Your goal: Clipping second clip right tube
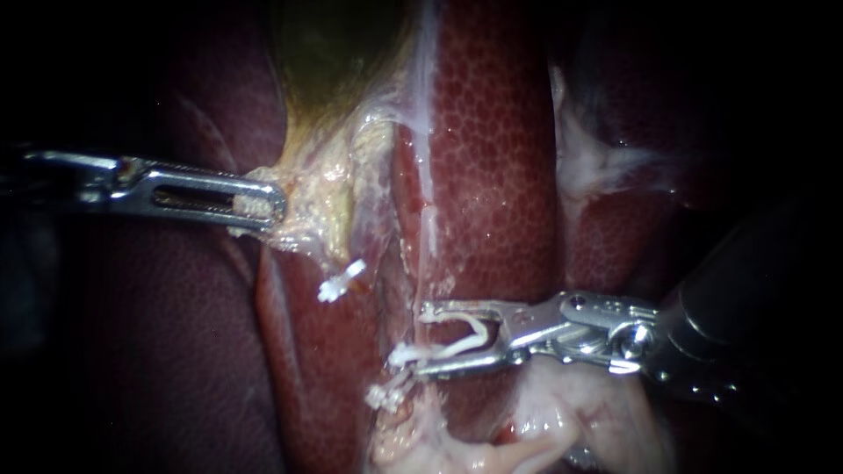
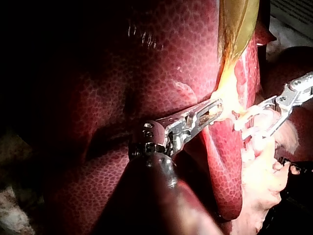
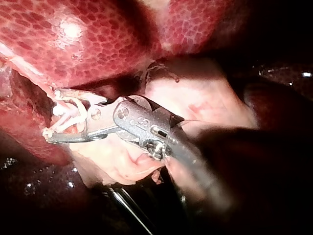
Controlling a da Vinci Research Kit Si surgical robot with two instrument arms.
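Right instrument [image 1: 420, 339]: claw spread, grasping an unclosed white clip [image 1: 461, 338] seated between both halves. Its mouth is at the right tube [image 1: 428, 233], just above a fitted clip [image 1: 386, 395]. Left instrument [image 1: 263, 204]: claw clenched on gallbladder [image 1: 325, 193] tissue.

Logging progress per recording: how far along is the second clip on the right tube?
Done: a placed clip already sits low on the tube. In hand: the left instrument holds gallbladder tissue; the right instrument carries an unclosed clip at the tube. Left: closing it, then releasing.
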